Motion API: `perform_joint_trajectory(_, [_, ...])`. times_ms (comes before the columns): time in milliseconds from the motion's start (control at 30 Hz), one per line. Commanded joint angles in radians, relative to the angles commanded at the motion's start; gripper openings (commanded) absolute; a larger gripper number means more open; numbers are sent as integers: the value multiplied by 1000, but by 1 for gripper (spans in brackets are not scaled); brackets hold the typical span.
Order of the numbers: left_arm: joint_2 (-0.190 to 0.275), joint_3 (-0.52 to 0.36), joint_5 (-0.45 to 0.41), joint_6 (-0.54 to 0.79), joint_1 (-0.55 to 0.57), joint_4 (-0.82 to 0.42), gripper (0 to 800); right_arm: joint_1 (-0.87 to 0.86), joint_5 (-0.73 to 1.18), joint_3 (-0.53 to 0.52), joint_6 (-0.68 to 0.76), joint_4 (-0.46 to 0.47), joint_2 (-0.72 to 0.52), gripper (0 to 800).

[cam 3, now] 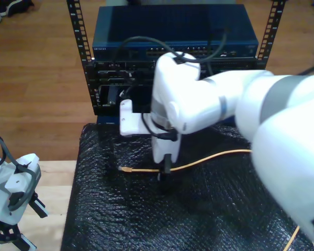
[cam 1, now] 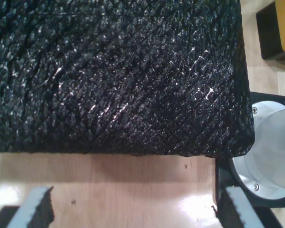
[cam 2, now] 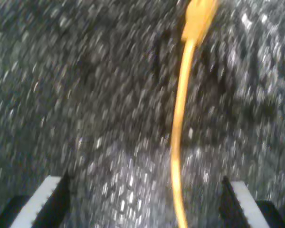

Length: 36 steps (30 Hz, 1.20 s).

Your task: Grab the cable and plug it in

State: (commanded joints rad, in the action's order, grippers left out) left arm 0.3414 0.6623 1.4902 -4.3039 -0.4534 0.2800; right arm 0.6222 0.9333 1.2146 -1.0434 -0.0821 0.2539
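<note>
One cable (cam 3: 199, 161), yellow-orange, lies on the black mat (cam 3: 120, 219); two arms, two grippers, one equipment rack (cam 3: 172, 57) behind the mat. Going left to right across the exterior view: my first gripper (cam 1: 133, 209) sits on the arm parked off the mat's left edge over the wooden bench (cam 1: 133, 180), jaws wide apart, nothing between them, well away from the cable. Next, the cable's plug end (cam 3: 124, 169) rests on the mat in front of the rack, and the cable's long axis runs rightward from it across the mat, rising a little. My second gripper (cam 2: 145, 204) is right at the cable, just right of the plug end; in its wrist view, which is blurred, the cable (cam 2: 180, 123) runs lengthwise through the gap, nearer one pad, with the plug end ahead of the jaws. Jaws wide open, gripping nothing yet. The second arm is clearly the nearer one. Judgement: closing here would take the cable a short way behind the plug.
</note>
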Motion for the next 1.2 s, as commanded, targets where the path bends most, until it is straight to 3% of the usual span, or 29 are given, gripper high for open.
perform_joint_trajectory(367, [-2,2,0,0,-26,0,800,18,-2,81,150,2,83,758])
perform_joint_trajectory(700, [-5,2,0,2,-26,0,800,63,-2,170,176,3,201,735])
perform_joint_trajectory(1200, [-6,2,2,3,-26,0,800,64,-3,195,186,25,229,543])
